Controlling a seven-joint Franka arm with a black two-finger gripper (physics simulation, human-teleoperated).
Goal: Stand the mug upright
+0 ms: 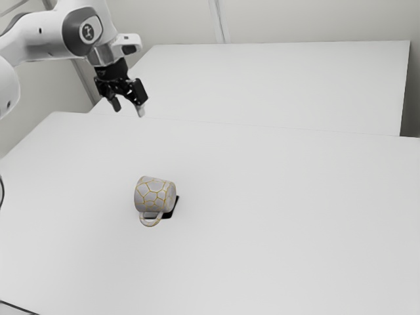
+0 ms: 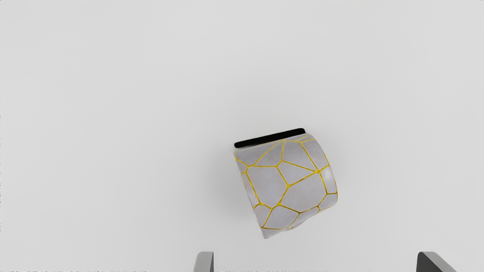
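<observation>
My gripper [image 1: 127, 108] hangs above the table near the exterior view's upper left, well clear of the mug. The mug [image 1: 155, 194] is grey-white with gold crack-like lines and lies on its side, its handle toward the exterior view's bottom. In the wrist view the mug [image 2: 291, 181] is seen from above, its handle mostly hidden. The gripper [image 2: 315, 260] is open there, its two fingers wide apart with nothing between them.
A thin black flat object [image 1: 173, 207] lies against the mug, partly covered by it; its dark edge [image 2: 269, 138] runs along the mug's side. The white table [image 1: 282, 216] extends around them, with another white surface [image 1: 275, 85] behind.
</observation>
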